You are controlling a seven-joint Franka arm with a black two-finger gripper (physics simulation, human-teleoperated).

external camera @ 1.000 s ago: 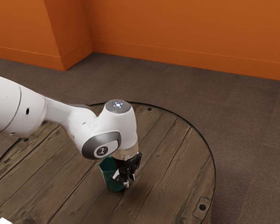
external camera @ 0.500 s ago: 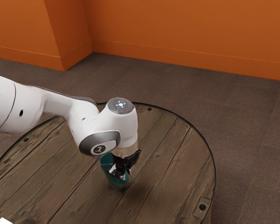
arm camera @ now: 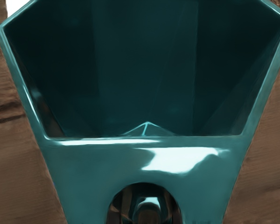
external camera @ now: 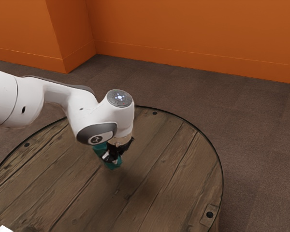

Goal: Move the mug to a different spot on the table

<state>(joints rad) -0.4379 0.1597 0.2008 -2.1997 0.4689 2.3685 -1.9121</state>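
– What has the black two-finger gripper (external camera: 115, 155) got?

– It is clamped on the teal faceted ceramic mug (external camera: 108, 163), fingers pinching one wall near the rim, below the white robot arm (external camera: 48, 104).

– Which way does the mug point?

– Mouth up toward the hand, narrow base down toward the round dark plank table (external camera: 183, 159), so its long axis stands roughly upright. It hangs over the middle of the table, toward the exterior view's left, apparently clear of the boards.

– And the wrist camera?

– That looks straight down into the mug (arm camera: 144, 70): an angular rim, a dark teal inside tapering to a small floor, and a handle loop (arm camera: 144, 179) on the outer wall under the hand. Brown planks (arm camera: 14, 154) show on both sides.

– What does only the side camera give?

– The grip itself, the brown carpet (external camera: 241, 111) and the orange walls (external camera: 183, 29).
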